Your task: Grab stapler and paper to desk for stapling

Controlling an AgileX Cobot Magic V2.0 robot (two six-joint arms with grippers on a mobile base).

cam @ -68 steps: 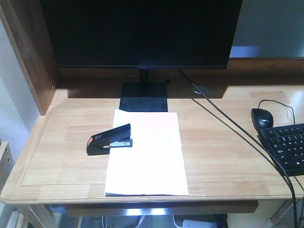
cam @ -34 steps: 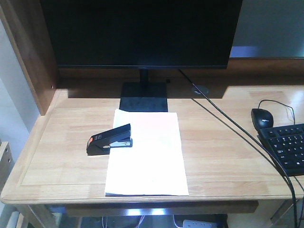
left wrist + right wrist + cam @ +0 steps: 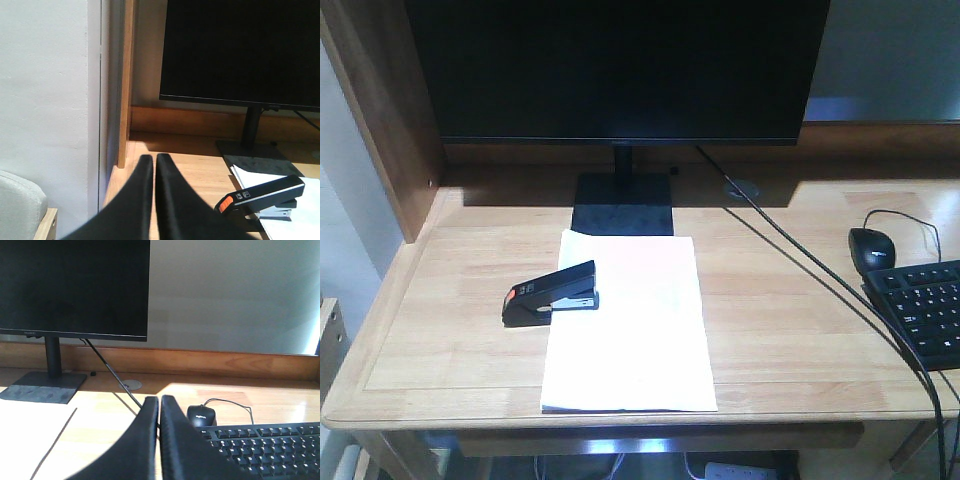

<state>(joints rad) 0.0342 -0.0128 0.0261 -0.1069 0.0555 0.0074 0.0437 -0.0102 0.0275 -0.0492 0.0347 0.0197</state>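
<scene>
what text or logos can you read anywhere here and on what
Nothing reads clearly.
Monitor: small brand mark at the bottom centre of the bezel, too blurred to read.
Mouse: small logo on its back, illegible.
Stapler: small white label beside the orange patch, too small to read.
Keyboard: key legends visible, unreadable.

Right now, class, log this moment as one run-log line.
stapler: on paper's left edge | paper: flat on desk | left tool: shut, empty | right tool: shut, empty

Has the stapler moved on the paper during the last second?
No. The stapler lies at the same place on the paper's left edge, equally far from the monitor base.
</scene>
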